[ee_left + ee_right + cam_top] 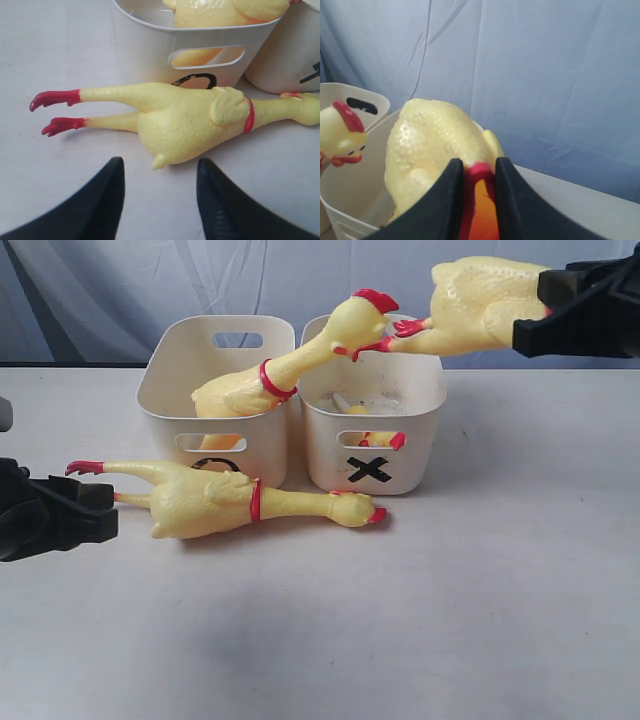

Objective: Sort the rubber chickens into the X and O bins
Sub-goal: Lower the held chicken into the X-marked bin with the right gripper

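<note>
My right gripper [548, 308] is shut on the red neck ring of the headless chicken body [478, 298], holding it in the air above the X bin [420, 455]; its red feet point left. In the right wrist view the fingers [451, 185] pinch that ring on the body [427, 150]. One whole chicken [250, 390] lies in the O bin [165, 405], its head [358, 318] leaning over the X bin. The other whole chicken [210, 502] lies on the table in front of the O bin. My left gripper [157, 170] is open just short of its body [190, 122]. A yellow-and-red piece [385, 439] shows through the X bin's slot.
The two bins stand side by side at the back of the white table [450, 620], touching or nearly so. A blue cloth backdrop [120, 280] hangs behind them. The lying chicken hides part of the O mark [195, 79].
</note>
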Controlling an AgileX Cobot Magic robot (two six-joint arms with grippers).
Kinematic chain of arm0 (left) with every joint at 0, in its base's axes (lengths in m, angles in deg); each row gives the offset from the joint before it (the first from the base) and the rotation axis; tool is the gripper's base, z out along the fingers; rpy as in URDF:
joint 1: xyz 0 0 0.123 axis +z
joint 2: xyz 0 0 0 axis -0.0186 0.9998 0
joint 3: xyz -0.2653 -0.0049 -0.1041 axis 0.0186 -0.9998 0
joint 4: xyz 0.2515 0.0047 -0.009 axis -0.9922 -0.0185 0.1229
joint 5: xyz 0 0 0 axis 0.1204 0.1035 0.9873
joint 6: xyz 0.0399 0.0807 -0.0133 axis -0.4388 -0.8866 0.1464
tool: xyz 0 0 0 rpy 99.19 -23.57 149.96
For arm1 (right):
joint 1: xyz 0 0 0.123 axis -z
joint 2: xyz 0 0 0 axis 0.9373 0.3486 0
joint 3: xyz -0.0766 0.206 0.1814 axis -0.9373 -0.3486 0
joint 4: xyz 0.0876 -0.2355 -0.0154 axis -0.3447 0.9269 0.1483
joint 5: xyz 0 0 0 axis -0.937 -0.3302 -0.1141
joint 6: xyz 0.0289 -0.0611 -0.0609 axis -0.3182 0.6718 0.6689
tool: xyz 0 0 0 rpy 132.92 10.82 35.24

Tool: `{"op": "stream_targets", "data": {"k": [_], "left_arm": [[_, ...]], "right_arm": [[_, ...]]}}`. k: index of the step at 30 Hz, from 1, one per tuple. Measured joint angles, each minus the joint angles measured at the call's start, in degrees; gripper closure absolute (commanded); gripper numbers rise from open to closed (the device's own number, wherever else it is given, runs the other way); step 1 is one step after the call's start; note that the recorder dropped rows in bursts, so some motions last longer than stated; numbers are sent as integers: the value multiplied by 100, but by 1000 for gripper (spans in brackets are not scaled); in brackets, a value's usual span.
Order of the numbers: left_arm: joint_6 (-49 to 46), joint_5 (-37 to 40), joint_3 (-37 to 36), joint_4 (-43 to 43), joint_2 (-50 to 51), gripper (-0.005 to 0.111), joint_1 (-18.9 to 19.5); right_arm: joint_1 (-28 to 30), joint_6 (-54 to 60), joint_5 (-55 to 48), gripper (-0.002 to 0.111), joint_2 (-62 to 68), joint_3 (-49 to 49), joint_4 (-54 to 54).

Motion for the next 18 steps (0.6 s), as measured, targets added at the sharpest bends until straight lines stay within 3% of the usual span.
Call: {"op": "stream_targets", "data": {"k": [18], "left_arm": [[0, 0, 0, 0, 0, 62, 0]], "right_arm": [[0, 29, 601, 109, 2181, 1269, -821]]}}
